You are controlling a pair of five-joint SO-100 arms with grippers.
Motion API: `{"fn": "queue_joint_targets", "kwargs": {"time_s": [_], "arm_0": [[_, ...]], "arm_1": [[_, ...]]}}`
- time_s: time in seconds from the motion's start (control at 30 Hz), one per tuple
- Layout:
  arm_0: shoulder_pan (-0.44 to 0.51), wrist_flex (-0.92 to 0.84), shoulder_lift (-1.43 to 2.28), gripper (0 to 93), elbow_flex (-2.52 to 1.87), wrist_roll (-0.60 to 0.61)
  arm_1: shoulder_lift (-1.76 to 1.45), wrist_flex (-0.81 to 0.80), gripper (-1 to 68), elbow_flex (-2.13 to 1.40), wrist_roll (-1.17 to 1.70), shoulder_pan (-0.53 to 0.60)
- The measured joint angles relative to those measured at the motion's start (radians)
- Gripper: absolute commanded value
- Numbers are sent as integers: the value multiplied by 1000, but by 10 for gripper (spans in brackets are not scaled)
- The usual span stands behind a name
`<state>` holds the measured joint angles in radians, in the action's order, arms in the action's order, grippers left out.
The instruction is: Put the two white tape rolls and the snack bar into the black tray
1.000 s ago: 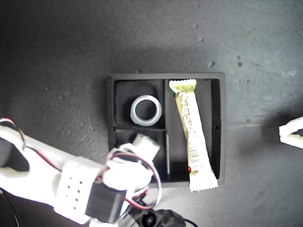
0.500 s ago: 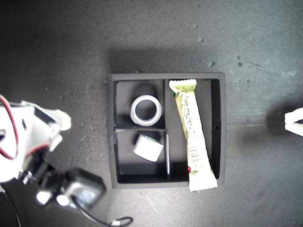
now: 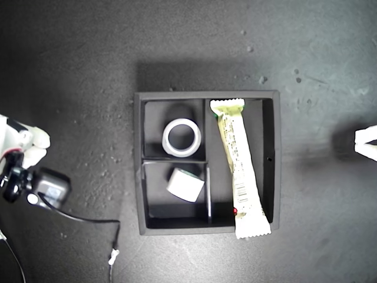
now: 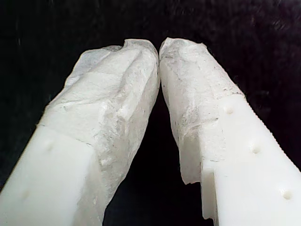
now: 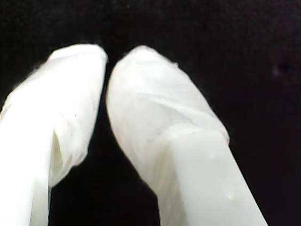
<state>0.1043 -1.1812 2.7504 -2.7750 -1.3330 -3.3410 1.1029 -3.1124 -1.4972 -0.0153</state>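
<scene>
The black tray [image 3: 139,177] lies in the middle of the exterior view. The wider white tape roll [image 3: 181,137] lies flat in one small compartment. The smaller, thicker roll [image 3: 185,184] rests tilted in the other small compartment. The snack bar [image 3: 238,165] lies along the long compartment, one crimped end poking over the tray wall. My first gripper [image 4: 159,47] is shut with nothing between its taped fingers. My second gripper [image 5: 107,59] is shut and empty too. Both wrist views show only dark surface, so which arm is which cannot be told.
One white arm [image 3: 20,144] with a black camera [image 3: 50,186] sits at the exterior view's left edge, its cable [image 3: 88,219] trailing over the dark table. Another arm's white tip [image 3: 366,143] shows at the exterior view's right edge.
The arm at the exterior view's left has pulled back from the tray's small compartment to the left edge, leaving the smaller roll inside. The tip at the right edge has drawn back slightly.
</scene>
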Motion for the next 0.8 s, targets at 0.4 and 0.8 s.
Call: {"fn": "queue_joint_targets", "kwargs": {"time_s": [0.4, 0.8], "arm_0": [[-37, -55, 433, 0, -278, -3], [-49, -176, 586, 12, -305, -169]], "arm_1": [[2, 232, 1, 0, -43, -21], [2, 236, 2, 0, -43, -29]]}}
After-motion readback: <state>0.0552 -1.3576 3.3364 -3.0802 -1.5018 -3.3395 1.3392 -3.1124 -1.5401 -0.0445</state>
